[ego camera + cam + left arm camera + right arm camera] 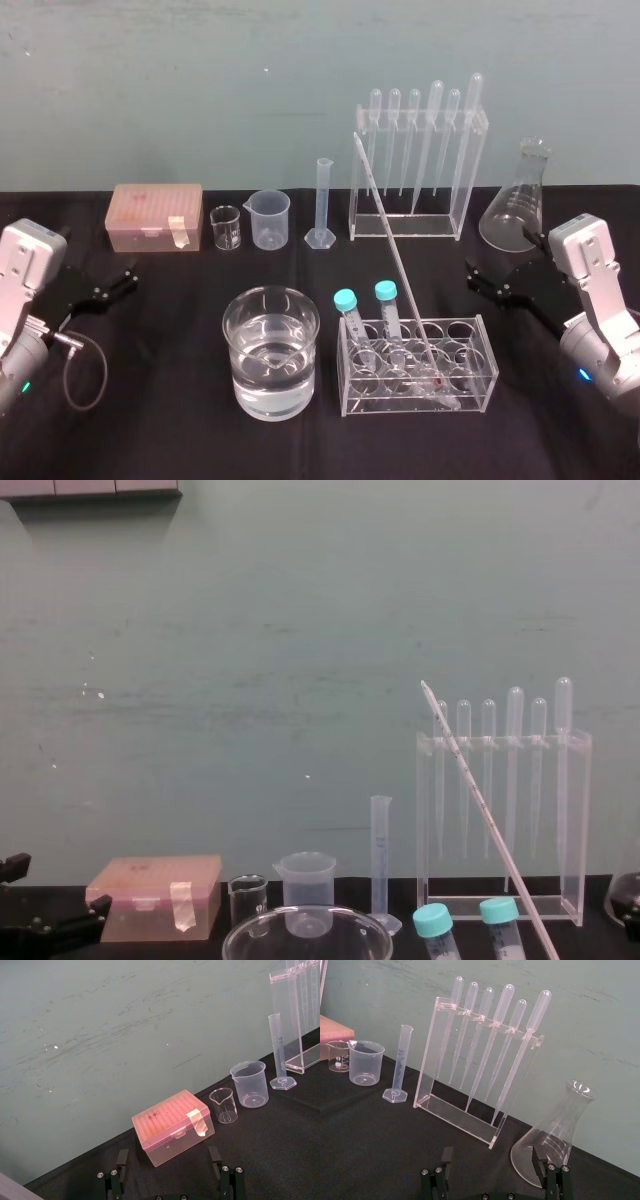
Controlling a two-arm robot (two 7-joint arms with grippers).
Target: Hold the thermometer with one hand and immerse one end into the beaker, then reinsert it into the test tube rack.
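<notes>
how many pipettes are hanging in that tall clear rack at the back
6. The pipettes hang side by side, bulbs up, through the holes in the top bar of the tall clear rack at the table's back. None seems hidden.

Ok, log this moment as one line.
thermometer: leaning in test tube rack | beaker: part full, untouched | left gripper: open, idle at left | right gripper: open, idle at right
</notes>
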